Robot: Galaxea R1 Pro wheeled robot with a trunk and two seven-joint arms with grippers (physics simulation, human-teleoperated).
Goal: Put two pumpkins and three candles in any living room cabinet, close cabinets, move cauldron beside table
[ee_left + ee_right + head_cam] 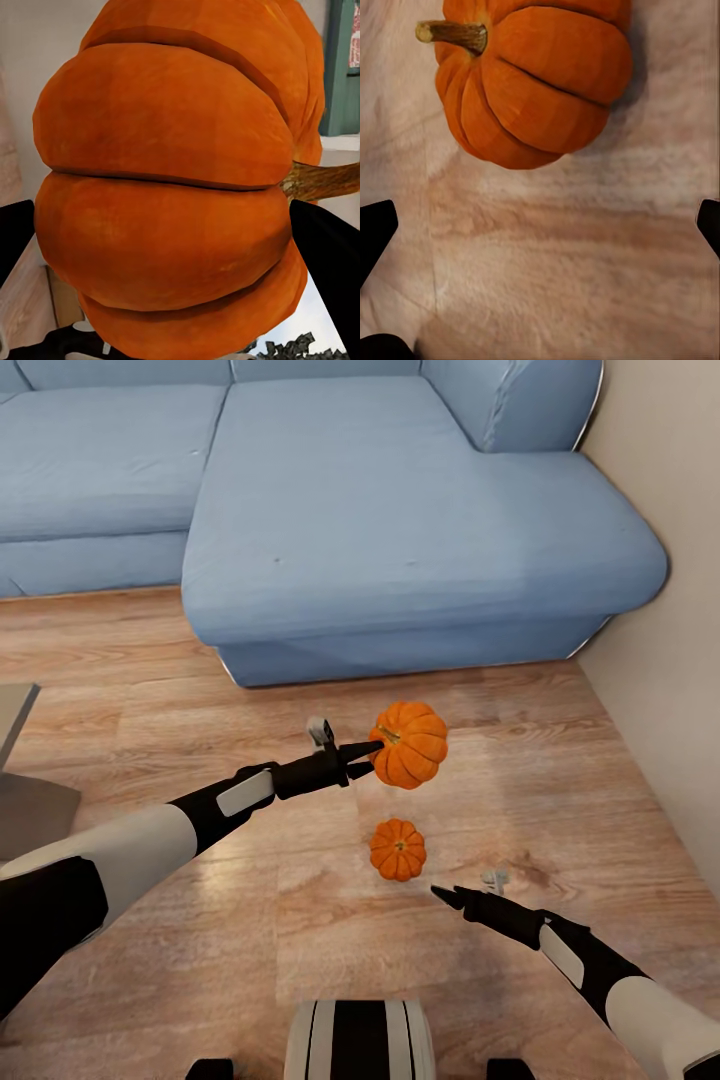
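My left end effector [372,755] pinches one pumpkin [410,744]; right end effector [440,895], spread, sits just short of the floor pumpkin [398,849].

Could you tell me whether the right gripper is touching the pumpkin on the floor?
Apart. The right wrist view shows bare floor between the open right gripper and the pumpkin.

My arms have white glossy shells turning to black forearms, each with a pale grey plate. The fingers [362,750] are slim, black, tapered. The base is white with black stripes.
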